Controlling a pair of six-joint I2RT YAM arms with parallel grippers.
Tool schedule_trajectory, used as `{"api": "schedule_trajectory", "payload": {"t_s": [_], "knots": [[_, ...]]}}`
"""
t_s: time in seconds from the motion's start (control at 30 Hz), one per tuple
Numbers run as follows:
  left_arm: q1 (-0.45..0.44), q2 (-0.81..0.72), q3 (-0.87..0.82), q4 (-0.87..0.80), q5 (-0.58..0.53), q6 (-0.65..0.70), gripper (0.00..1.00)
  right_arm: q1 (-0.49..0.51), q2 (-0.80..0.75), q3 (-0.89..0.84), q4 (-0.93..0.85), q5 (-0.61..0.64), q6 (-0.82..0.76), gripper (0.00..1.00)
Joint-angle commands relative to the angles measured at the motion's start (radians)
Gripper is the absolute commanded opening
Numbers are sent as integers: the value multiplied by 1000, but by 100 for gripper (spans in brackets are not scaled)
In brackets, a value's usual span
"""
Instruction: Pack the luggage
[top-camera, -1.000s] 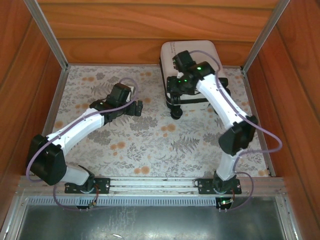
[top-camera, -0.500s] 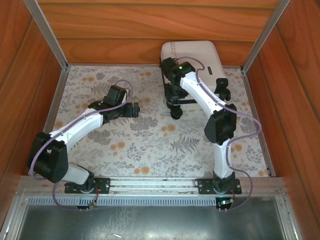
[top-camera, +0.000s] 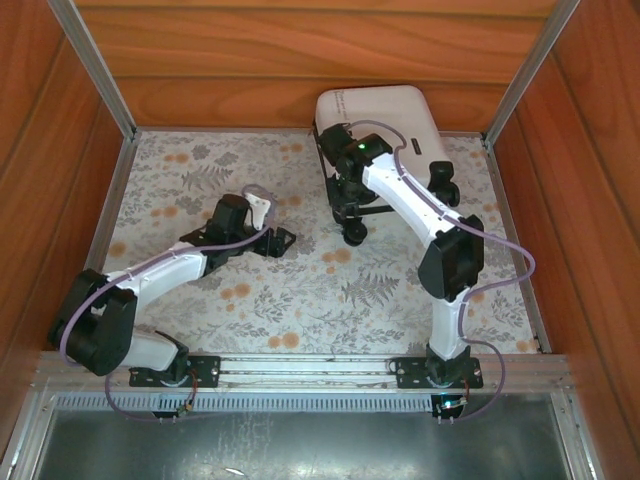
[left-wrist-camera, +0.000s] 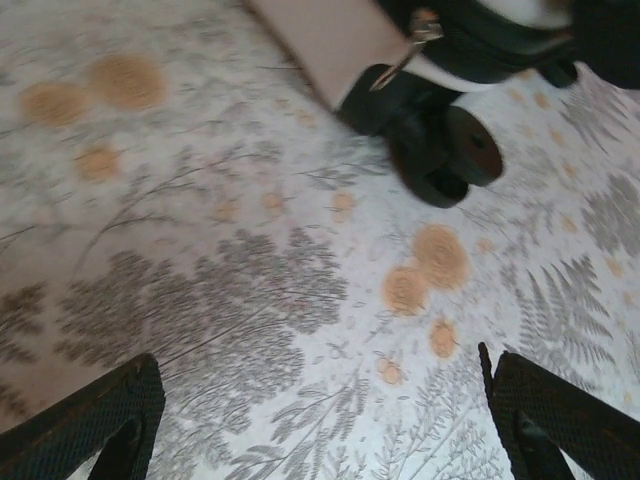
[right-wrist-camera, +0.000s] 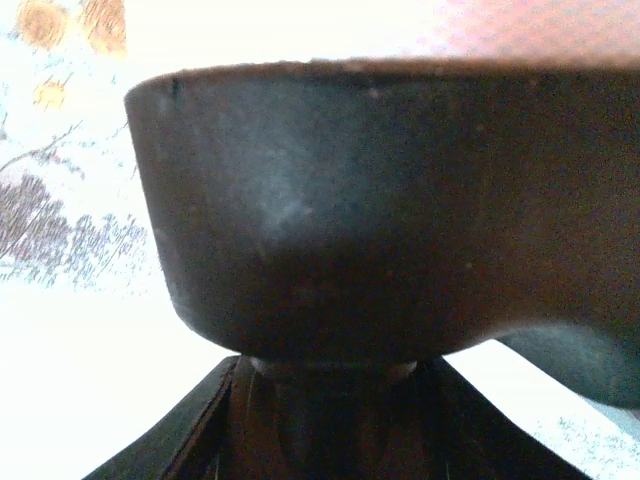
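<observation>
The luggage (top-camera: 385, 108) sits by the back wall (top-camera: 250, 60), right hand (top-camera: 348, 200) at its wheeled end (apart or together, cannot tell). Left hand (left-wrist-camera: 330, 440), spread apart, faces one wheel (left-wrist-camera: 452, 158) across the bench (left-wrist-camera: 200, 250).

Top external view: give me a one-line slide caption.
Right end effector at the wheeled end of the white luggage; left end effector hovers open over the floral table.

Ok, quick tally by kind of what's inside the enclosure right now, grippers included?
luggage: 1
grippers: 2, the left gripper and the right gripper
total: 3
</observation>
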Motion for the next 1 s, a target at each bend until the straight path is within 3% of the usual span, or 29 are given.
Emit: {"api": "schedule_trajectory", "payload": {"t_s": [0.0,0.2,0.4,0.6,0.73,0.9,0.97], "knots": [[-18,39,-25,177,122,192,87,57,-112,0,-25,-162,-57,0],[-13,173,-8,320,247,178,73,97,-153,-37,-26,-237,-34,0],[-40,289,-64,657,226,182,73,113,-197,-85,-9,-265,-19,0],[-88,368,-54,770,216,239,69,113,-224,-111,-10,-243,-25,0],[-98,401,-61,869,170,190,67,113,-229,-114,-7,-238,-31,0],[-118,391,-68,938,126,176,54,113,-228,-109,-11,-238,-37,0],[-137,379,-70,938,115,183,44,113,-229,-109,-11,-233,-38,0]]}}
